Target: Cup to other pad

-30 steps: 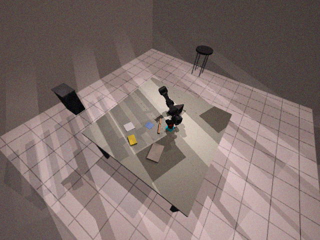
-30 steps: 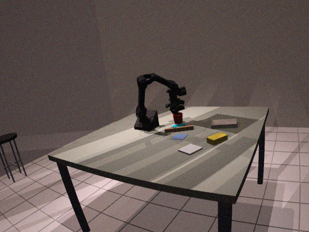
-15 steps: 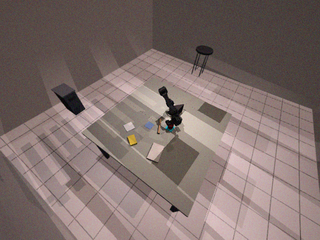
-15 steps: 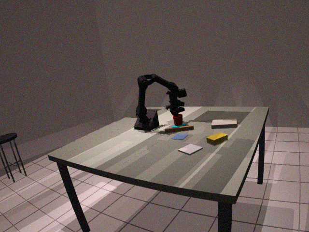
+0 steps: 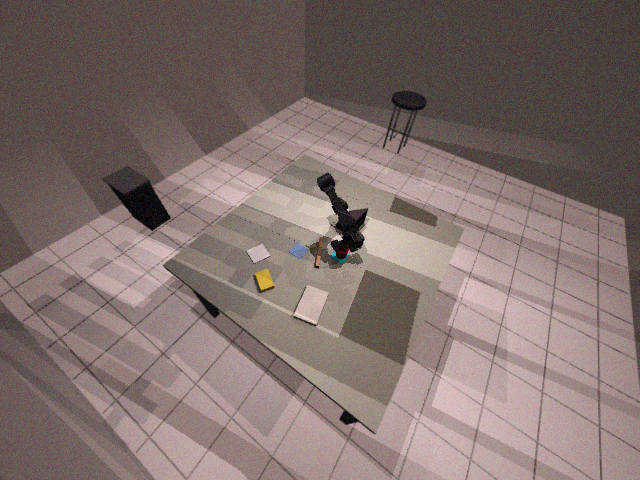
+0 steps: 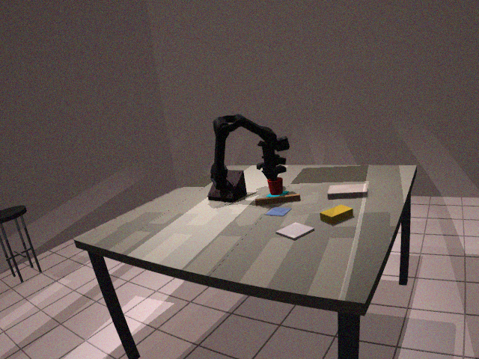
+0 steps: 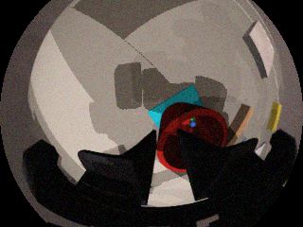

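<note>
Black robot arm (image 6: 247,129) made of chunky round parts, dark wedge-shaped base block (image 6: 228,187), boxy black wrist, gripper (image 7: 169,165) with two dark pointed fingers, no markings to see

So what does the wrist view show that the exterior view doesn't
Only the wrist view looks down into the red cup, where marbles sit inside, with the gripper fingers spread on either side of its wall. Only the exterior view shows the whole arm and a stool. Both show the cup on the teal pad, the wooden bar and yellow block.
</note>
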